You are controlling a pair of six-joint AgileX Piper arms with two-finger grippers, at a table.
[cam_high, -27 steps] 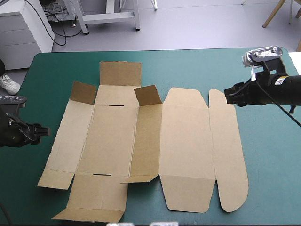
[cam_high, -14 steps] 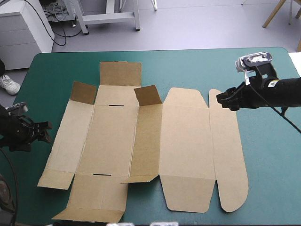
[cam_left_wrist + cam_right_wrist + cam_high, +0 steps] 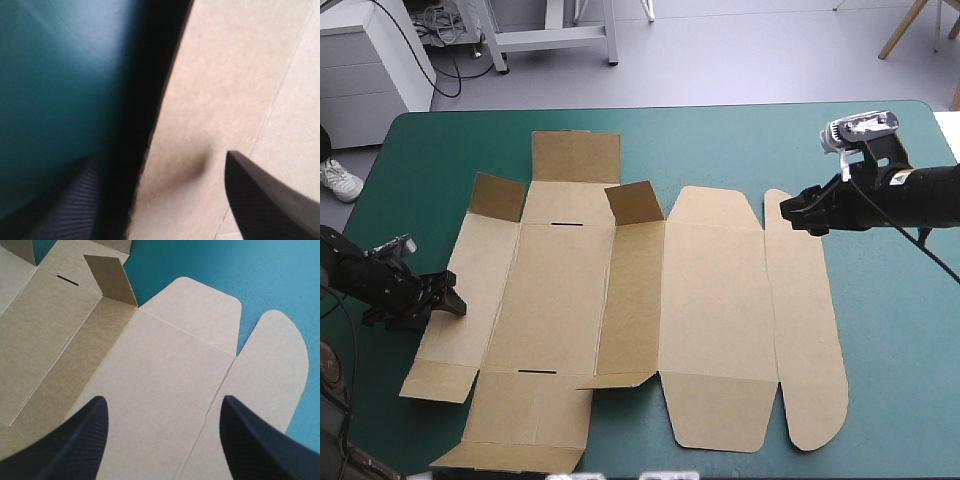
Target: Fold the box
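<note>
The left hand (image 3: 450, 298) sits low at the box's (image 3: 720, 320) 9 o'clock edge. It is open wide and grips nothing. In its wrist view one black finger is over the teal-green surface (image 3: 880, 380) and the other over brown board, so the edge runs between them, with a dark shadow along it.

The box lies unfolded across the middle of the surface and is almost wholly flat. From 9 o'clock toward 3 o'clock come the left wall (image 3: 470, 290), the base (image 3: 555, 300), a second wall (image 3: 632, 300), the lid (image 3: 718, 320) and a rounded strip (image 3: 807, 320). Only a few flaps (image 3: 498, 196) at the 12 and 6 o'clock ends stand up a little.

The right hand (image 3: 788, 214) hovers over the strip's 12 o'clock end, clear of the board. Its fingers are partly spread and it is empty.

Folding seems barely begun, and the step in hand looks like taking hold of the left wall. The next move would probably be to pinch that edge, or slip the outer finger beneath it. The left hand could then swing the wall up about its crease toward 3 o'clock. The loose sheet may slide across the surface as it does so. The right hand might have to press down on the lid to steady it.
</note>
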